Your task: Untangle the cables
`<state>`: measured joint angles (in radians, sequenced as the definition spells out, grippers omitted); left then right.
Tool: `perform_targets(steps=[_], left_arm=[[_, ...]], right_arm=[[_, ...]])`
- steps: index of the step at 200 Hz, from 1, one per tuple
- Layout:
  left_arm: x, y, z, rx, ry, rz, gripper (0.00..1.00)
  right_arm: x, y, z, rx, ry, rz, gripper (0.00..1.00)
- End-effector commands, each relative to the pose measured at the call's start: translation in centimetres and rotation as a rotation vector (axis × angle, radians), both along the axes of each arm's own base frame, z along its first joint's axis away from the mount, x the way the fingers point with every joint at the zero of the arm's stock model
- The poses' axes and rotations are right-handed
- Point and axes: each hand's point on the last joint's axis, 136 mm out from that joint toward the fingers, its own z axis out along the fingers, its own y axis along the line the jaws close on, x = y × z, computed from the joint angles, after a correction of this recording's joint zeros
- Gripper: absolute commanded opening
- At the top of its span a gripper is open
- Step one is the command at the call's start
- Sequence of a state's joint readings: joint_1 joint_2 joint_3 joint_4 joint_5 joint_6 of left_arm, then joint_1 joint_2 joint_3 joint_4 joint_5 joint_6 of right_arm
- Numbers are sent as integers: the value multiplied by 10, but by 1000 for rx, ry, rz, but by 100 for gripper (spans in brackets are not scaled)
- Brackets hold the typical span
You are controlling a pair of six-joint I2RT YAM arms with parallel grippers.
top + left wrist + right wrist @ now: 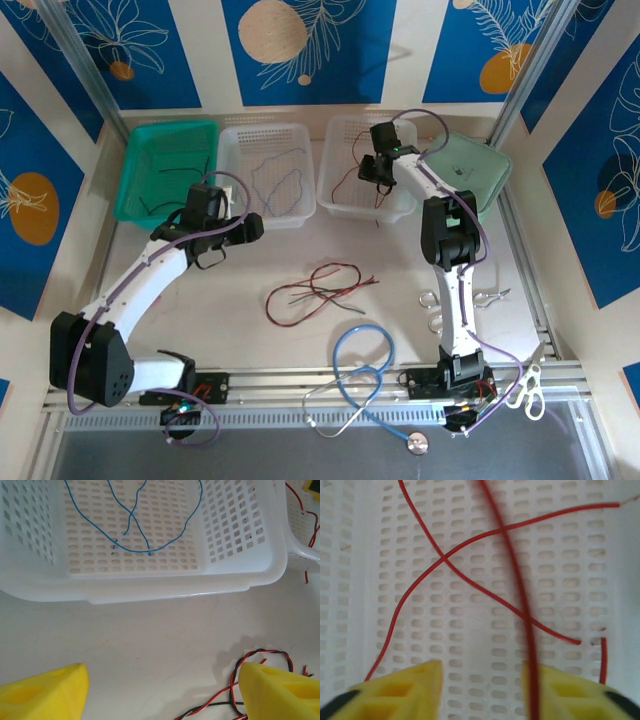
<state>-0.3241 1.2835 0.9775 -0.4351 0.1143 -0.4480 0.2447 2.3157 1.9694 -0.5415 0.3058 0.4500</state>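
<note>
red and black cables [318,288] were noted tangled on the table [250,330], a stethoscope [368,372] near them. left gripper [162,680] was seen released before the white basket [150,587] holding a blue wire [131,514]. right gripper [481,672] was spread above a basket floor [470,630], with red wire [443,556] blurred across one finger.

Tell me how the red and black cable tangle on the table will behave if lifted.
Probably floppy: the red and black cable tangle lies in loose loops. Likely light, since the strands are thin. Lifting one strand may drag the other; they twist together.
</note>
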Motion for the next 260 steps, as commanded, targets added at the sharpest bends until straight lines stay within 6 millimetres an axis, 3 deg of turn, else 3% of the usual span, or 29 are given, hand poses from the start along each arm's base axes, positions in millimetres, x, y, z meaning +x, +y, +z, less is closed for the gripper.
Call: perform_targets(steps=[1, 18, 40, 56, 64, 85, 114, 140, 166, 206, 230, 260], left_arm=[[-13, -4, 2, -23, 13, -19, 78], [-18, -1, 2, -37, 3, -1, 78], [-21, 3, -1, -50, -10, 28, 78], [-23, 2, -1, -59, -3, 26, 78], [-24, 0, 0, -62, 1, 20, 78], [-28, 0, 4, -48, 2, 0, 78], [-35, -3, 9, -48, 0, -19, 78], [-45, -9, 5, -34, 13, -39, 77], [-54, -20, -5, -9, 22, -70, 77], [-62, -35, -31, 8, 70, -94, 75], [-68, -40, -42, 21, 89, -101, 75], [-74, -45, -48, 13, 98, -104, 74]], right_arm=[[4, 1, 63, -14, -137, 24, 55], [8, 2, 85, -16, -174, 49, 56], [11, -4, 95, -44, -182, 46, 58], [16, -13, 108, -106, -217, 40, 76], [18, -19, 117, -124, -234, 33, 90], [11, -18, 148, -114, -265, 42, 94], [-39, 5, 186, -81, -267, 83, 93], [-111, 22, 206, -55, -356, 121, 91], [-189, 12, 186, 73, -328, 67, 82], [-285, 21, 108, 197, -85, 44, 76], [-321, 23, 58, 248, 35, -23, 73], [-339, 22, 14, 314, 134, -135, 64]])
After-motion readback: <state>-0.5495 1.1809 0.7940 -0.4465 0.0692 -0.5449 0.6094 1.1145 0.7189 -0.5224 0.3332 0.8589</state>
